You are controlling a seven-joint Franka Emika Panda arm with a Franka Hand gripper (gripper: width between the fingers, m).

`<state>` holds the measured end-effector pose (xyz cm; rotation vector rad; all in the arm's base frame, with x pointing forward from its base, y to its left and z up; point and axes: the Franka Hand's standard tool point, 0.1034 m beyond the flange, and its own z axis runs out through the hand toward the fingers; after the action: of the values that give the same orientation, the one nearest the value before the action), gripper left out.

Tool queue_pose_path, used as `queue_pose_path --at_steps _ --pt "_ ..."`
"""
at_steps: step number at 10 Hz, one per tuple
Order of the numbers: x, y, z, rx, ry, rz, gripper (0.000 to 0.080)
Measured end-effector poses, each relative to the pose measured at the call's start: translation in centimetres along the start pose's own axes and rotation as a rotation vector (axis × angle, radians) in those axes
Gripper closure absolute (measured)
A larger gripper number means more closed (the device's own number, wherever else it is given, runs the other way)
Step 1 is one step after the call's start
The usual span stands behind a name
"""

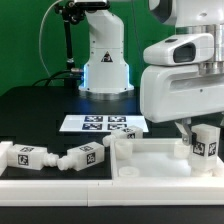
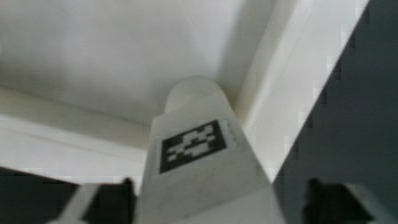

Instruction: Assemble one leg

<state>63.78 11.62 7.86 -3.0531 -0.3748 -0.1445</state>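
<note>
Exterior view: the gripper [image 1: 199, 137] hangs at that view's right, over the near right corner of the tabletop [image 1: 150, 158], a large white tray-like panel of smooth plastic with raised rims. A leg [image 1: 206, 141], a chunky white peg with a squarish body and a black-and-white tag on its face, stands upright between the fingers, which are nearly wide open around it. On the black table [image 1: 30, 105], two more legs [image 1: 24, 156] [image 1: 79, 157] lie on their sides at the view's left, near each other. Beyond the panel lies the flat marker board [image 1: 103, 125], with several square tags. Wrist view shows the leg [image 2: 201, 150] tapering to a rounded tip against the panel's inner corner [image 2: 267, 60]; whether the tip touches is unclear
</note>
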Motion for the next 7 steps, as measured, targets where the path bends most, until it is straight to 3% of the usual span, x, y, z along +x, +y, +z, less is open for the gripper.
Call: queue_pose_path --at_steps 1,4,7 --pt "-0.01 0.16 -0.01 -0.002 0.0 0.078 0.0508" --pt "-0.03 0.35 0.0 -0.006 0.001 0.358 0.0508" --pt "-0.15 0.11 -0.07 -0.011 -0.018 0.909 0.0509"
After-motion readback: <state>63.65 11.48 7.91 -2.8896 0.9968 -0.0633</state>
